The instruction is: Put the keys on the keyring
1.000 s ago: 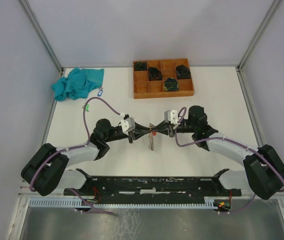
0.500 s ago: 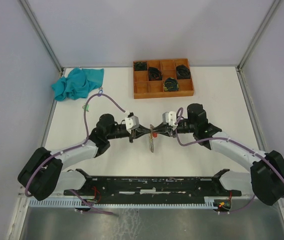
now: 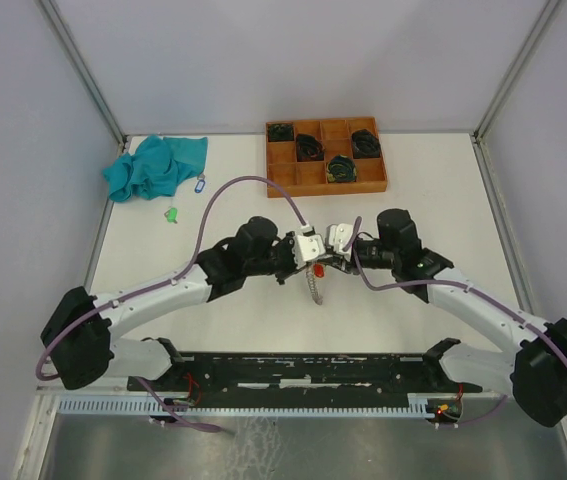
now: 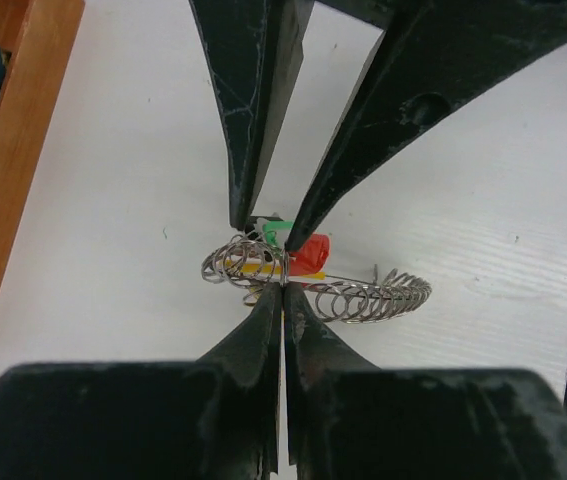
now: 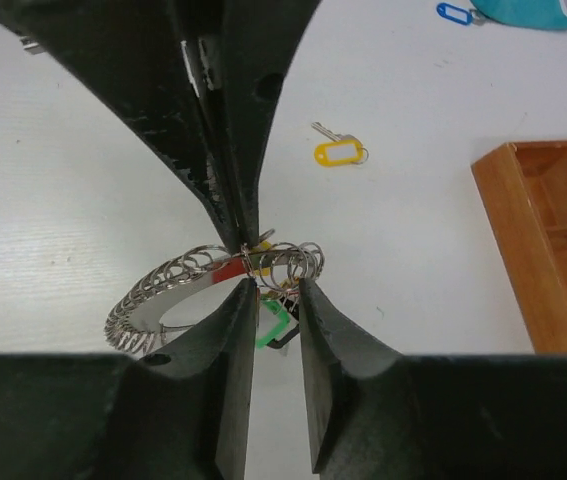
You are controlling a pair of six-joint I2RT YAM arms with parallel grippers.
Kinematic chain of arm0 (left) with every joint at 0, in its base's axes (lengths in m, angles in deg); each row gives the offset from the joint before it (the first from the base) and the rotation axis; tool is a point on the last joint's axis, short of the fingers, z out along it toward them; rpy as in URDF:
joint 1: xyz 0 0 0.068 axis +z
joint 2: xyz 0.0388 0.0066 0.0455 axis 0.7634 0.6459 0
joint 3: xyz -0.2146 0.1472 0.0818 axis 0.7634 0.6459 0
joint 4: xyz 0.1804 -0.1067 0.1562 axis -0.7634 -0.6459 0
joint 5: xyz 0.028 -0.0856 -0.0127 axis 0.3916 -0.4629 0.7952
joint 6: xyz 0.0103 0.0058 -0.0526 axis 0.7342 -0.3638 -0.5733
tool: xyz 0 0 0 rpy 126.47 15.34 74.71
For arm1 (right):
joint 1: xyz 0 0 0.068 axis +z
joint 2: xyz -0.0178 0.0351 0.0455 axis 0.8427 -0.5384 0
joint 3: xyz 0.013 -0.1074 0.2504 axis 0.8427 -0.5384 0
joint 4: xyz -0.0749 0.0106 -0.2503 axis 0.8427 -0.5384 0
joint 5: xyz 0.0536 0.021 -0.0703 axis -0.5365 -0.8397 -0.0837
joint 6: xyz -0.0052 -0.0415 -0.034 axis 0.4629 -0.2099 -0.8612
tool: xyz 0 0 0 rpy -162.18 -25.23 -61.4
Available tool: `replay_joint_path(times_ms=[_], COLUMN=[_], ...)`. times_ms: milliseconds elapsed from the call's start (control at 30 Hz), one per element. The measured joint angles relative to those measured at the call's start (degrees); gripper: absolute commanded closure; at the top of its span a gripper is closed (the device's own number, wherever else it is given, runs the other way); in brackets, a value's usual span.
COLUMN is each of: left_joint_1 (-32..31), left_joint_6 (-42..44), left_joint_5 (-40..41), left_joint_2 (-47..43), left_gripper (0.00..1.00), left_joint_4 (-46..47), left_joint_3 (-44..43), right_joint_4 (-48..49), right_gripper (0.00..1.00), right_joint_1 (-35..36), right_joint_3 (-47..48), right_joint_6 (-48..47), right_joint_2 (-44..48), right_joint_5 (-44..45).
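Observation:
The keyring [image 4: 368, 296] is a large wire loop strung with many small split rings, hanging just above the table [image 3: 314, 287]. My left gripper [image 4: 281, 292] is shut on its wire beside a red tag [image 4: 310, 253]. My right gripper [image 5: 275, 285] faces it, open, its fingers straddling a few small rings and a green tag [image 5: 271, 322]. Both grippers meet at the table's middle, left [image 3: 309, 262] and right [image 3: 332, 262]. A yellow-tagged key [image 5: 338, 152] lies loose beyond them. A blue-tagged key [image 3: 200, 184] and a green-tagged key [image 3: 171, 214] lie at the far left.
A wooden compartment tray [image 3: 325, 188] with black coiled bundles stands at the back centre. A teal cloth [image 3: 155, 166] lies crumpled at the back left. The left arm's purple cable [image 3: 225, 190] arcs over the table.
My left gripper has shut on the keyring and its arm has reached further right. My right gripper, which was shut on the ring, has opened. The green-tagged key has not moved.

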Motion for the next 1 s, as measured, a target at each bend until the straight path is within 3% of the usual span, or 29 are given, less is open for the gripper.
replay_joint_path(times_ms=[200, 400, 667, 833, 1000], left_joint_1=[-3.82, -5.53, -5.73, -3.87, 3.26], left_joint_6=[-0.07, -0.09, -0.57, -0.52, -0.50], left_joint_5=[10.75, 16.17, 19.80, 19.30, 12.70], left_joint_2=[3.34, 3.89, 3.89, 3.93, 6.21], left_gripper=[0.97, 0.97, 0.97, 0.97, 0.97], left_joint_4=[-9.44, -19.30, -35.39, -41.31, -45.70], left_joint_3=[-5.62, -11.80, -22.18, -24.74, -25.44], right_joint_4=[6.93, 13.86, 28.04, 39.82, 52.81], right_gripper=[0.52, 0.55, 0.55, 0.55, 0.57], right_joint_1=[-0.17, -0.37, -0.48, -0.48, -0.48], right_joint_3=[-7.78, -10.19, -11.17, -13.07, -15.39], right_joint_6=[6.97, 10.86, 13.31, 17.22, 22.21], right_joint_2=[6.49, 7.54, 0.37, -6.60, -12.68], right_joint_5=[6.64, 7.15, 2.34, -0.07, -0.72])
